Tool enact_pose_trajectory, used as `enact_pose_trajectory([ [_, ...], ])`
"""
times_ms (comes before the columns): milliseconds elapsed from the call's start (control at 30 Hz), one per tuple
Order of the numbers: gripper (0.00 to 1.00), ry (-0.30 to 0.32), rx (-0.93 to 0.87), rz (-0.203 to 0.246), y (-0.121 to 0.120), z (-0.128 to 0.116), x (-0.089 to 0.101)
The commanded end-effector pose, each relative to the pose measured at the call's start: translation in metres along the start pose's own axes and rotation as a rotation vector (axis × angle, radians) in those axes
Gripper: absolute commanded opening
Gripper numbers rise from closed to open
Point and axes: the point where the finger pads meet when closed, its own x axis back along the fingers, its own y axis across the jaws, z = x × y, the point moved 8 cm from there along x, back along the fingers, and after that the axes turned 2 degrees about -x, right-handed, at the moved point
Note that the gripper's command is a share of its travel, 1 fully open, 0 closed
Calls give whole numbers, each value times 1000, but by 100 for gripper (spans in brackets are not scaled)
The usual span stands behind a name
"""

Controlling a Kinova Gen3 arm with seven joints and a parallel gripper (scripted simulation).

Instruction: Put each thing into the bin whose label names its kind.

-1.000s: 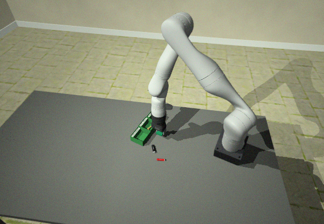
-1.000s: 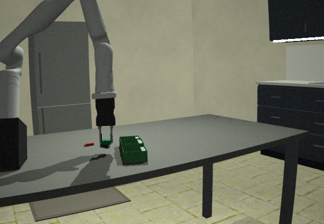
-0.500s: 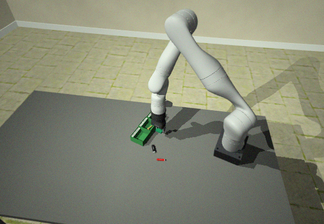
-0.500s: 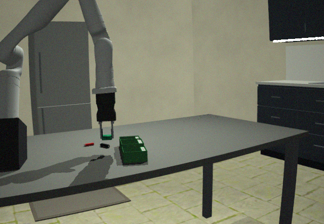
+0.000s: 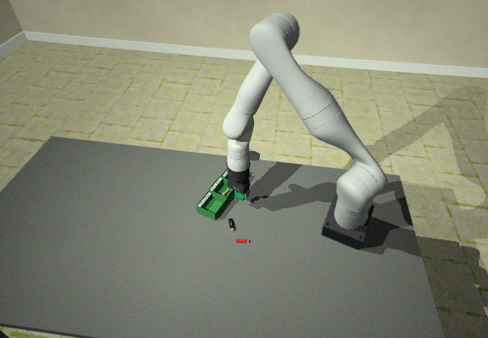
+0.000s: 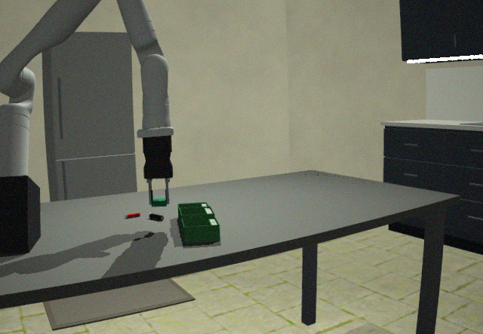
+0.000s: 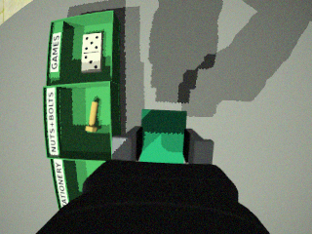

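Arm: white seven-joint arm, wrist pointing straight down beside the bins.
Gripper (image 6: 158, 201): raised a little above the tabletop (image 6: 312, 206), apart from its own shadow there.
Fingers (image 6: 167, 193): fairly wide apart, clamped on the green block (image 7: 164, 136); one finger on each side of it.
Green block: held off the tabletop, just beside the long side of the bin row, level with the middle bin in the wrist view.
Bin row (image 5: 213, 203): three green bins side by side, standing on the tabletop.
GAMES bin (image 7: 55, 53): holds a white domino (image 7: 92, 51).
NUTS+BOLTS bin (image 7: 51, 121): holds a tan bolt (image 7: 94, 116).
Third bin (image 7: 60, 182): label partly hidden by the wrist, ending in "TIONERY"; contents out of sight.
Black cylinder (image 5: 232, 223): lying on the tabletop near the bin row.
Red cylinder (image 5: 242, 240): lying on the tabletop, a little beyond the black one.
Step in hand: carrying the green block, judged a stationery item such as an eraser; kind not certain from these views.
Next move: sideways shift over the third bin, high enough to pass its wall, then release and drop.
Left to do: judged so, sorting of the black and red cylinders.
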Motion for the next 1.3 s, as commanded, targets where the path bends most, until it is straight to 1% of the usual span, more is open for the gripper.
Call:
enact_pose_trajectory([
  [0, 70, 1, 2, 5, -5, -3, 1],
  [33, 70, 1, 2, 5, -5, -3, 1],
  [167, 70, 1, 2, 6, -22, -21, 2],
  [200, 70, 1, 2, 6, -22, -21, 2],
  [533, 70, 2, 502, 5, -64, -64, 2],
  [600, 70, 2, 502, 5, -64, -64, 2],
  [700, 70, 3, 652, 5, -77, -76, 2],
  [1100, 70, 4, 1252, 4, -79, -78, 2],
  [1167, 70, 4, 1252, 4, -79, -78, 2],
  [1267, 70, 5, 1402, 4, -79, -78, 2],
])
